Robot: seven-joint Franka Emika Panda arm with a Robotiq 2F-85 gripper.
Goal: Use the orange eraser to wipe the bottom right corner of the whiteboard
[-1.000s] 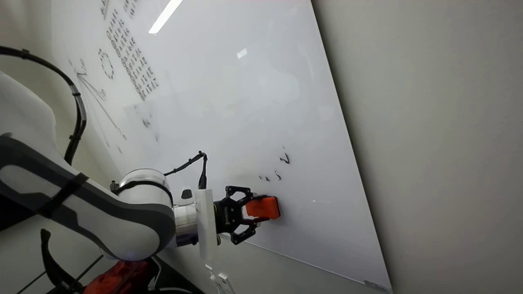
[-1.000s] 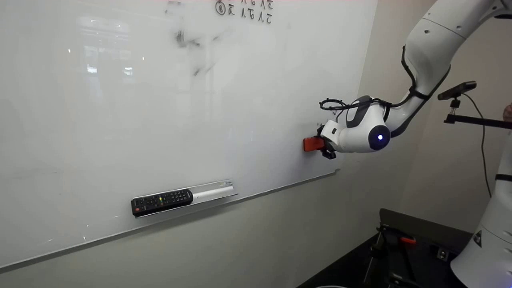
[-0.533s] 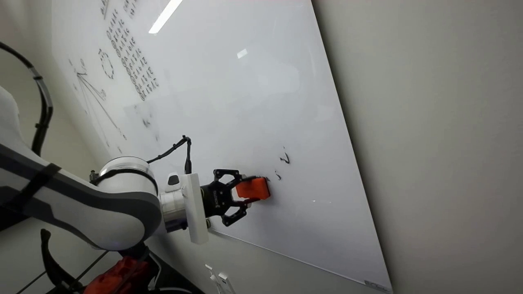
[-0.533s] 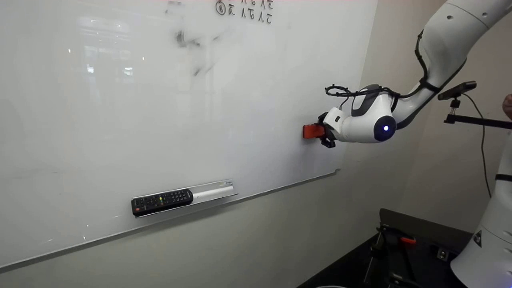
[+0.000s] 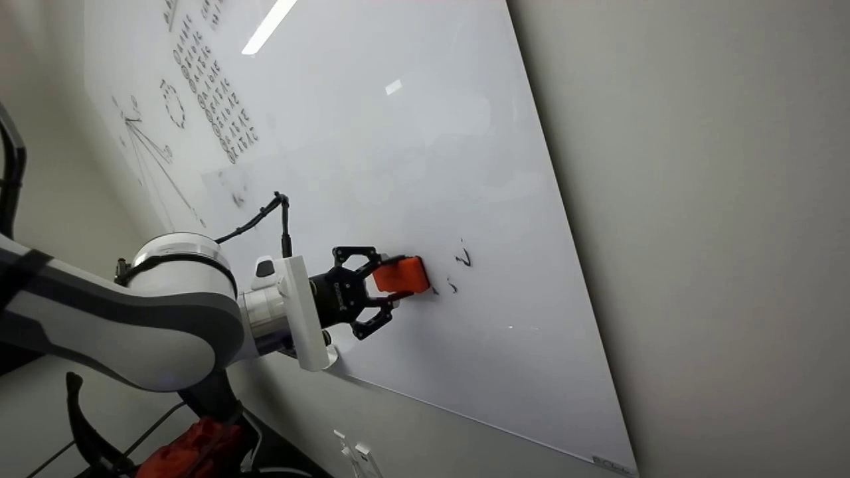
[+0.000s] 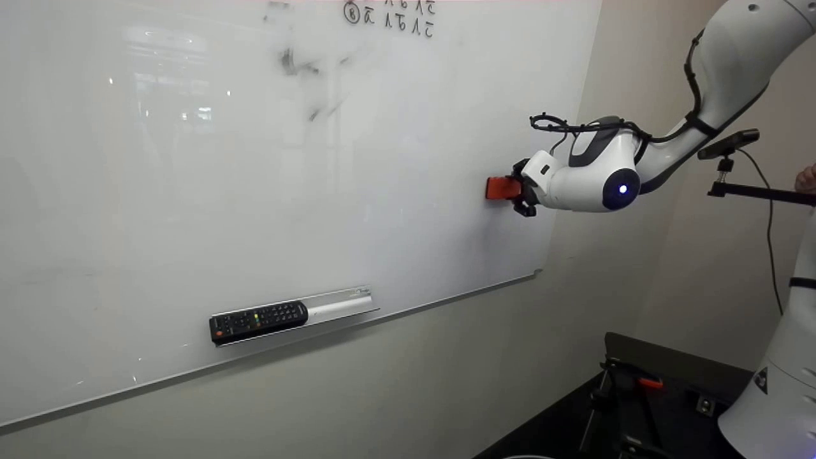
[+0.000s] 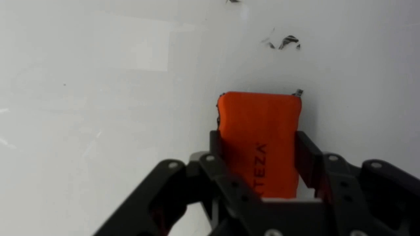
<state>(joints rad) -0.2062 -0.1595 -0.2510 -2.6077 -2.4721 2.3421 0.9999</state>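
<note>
Clenched, my pincer (image 5: 402, 276) grips the orange eraser (image 7: 259, 121) by two opposite sides. Beyond it spreads the whiteboard (image 5: 412, 166), largest of all I deal with; I am over its lower right part, yet well apart from the very corner. The first danger is there: working only this patch, I could leave the corner itself unwiped.

At the board's lower edge sits a tray (image 6: 338, 309) carrying a black remote (image 6: 258, 323), well apart from me; only a long stray sweep along the bottom would knock it.

The eraser's far end appears set against the board, though I cannot tell how hard it presses. Too light, and I expect ink to smear or linger; too hard, and the block could slide back or twist in my grip, as squeezing its sides seems all that holds it. Pushed back far enough, it would let my pincer scrape the glossy surface.

Smallest come a black hooked mark (image 5: 467, 257) and a smaller squiggle (image 7: 289, 40) past the eraser, and a scrap of ink (image 7: 298, 92) right at its corner. A stroke too short, or the eraser tilting onto one edge, would miss some of them.
</note>
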